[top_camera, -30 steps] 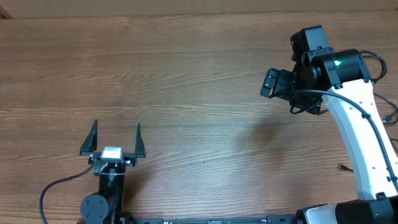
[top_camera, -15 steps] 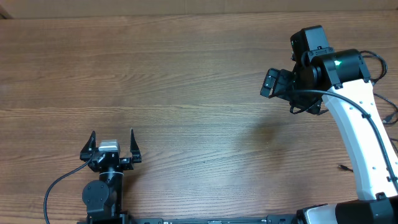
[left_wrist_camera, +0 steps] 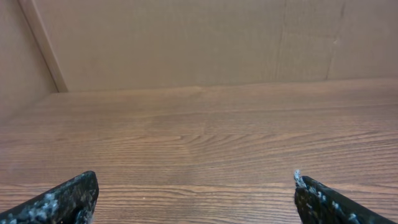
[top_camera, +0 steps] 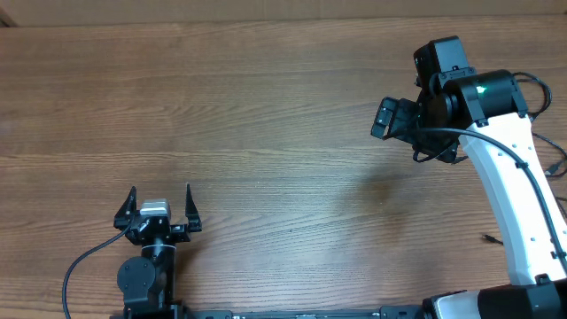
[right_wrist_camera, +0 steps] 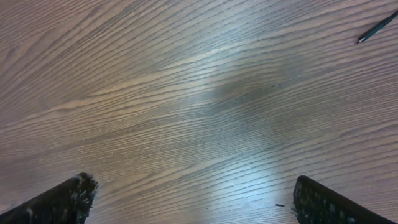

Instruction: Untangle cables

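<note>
No bundle of cables shows on the table. A thin black cord end [right_wrist_camera: 375,28] pokes in at the top right of the right wrist view. A small black tip [top_camera: 487,237] lies beside the right arm, and thin cords [top_camera: 555,166] show at the overhead view's right edge. My left gripper [top_camera: 160,197] is open and empty at the front left, just above its base; its wrist view [left_wrist_camera: 193,190] shows only bare wood between the jaws. My right gripper [top_camera: 410,97] is open and empty, held above the table at the right, with bare wood between its jaws [right_wrist_camera: 193,190].
The wooden table [top_camera: 266,133] fills the view. A plain brown wall [left_wrist_camera: 186,43] stands behind its far edge. The right arm's white link [top_camera: 518,204] and its thick black cable run along the right side. A tiny dark speck [right_wrist_camera: 280,205] lies by the right jaw.
The left gripper has pulled back toward its base at the front and stands still now. The right arm has not moved.
</note>
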You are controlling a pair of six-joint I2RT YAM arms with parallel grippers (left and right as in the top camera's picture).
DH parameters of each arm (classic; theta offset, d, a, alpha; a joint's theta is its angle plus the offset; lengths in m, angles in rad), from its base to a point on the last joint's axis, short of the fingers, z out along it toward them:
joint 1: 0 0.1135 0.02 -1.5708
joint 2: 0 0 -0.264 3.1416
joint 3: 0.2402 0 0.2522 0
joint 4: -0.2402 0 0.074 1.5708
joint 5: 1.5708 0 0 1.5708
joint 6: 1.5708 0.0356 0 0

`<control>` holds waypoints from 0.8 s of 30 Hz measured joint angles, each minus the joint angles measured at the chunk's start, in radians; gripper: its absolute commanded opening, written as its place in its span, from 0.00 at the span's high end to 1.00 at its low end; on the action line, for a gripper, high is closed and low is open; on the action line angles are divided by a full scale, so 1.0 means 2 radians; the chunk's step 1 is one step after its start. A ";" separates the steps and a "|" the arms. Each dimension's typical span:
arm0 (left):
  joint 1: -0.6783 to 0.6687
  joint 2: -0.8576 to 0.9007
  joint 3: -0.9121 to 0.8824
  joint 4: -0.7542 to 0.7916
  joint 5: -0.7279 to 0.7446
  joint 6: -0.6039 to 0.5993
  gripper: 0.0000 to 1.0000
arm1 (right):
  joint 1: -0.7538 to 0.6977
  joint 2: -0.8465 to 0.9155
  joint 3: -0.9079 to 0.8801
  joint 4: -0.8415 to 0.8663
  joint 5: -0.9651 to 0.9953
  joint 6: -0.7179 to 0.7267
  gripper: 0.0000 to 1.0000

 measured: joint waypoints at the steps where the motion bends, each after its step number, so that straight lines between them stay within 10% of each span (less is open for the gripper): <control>1: 0.000 0.000 0.000 0.000 0.000 0.000 0.00 | 0.000 0.000 0.000 0.000 0.000 0.000 0.00; 24: 0.000 0.000 0.000 0.000 0.000 0.000 0.00 | 0.000 -0.004 0.000 -0.005 0.015 0.000 0.00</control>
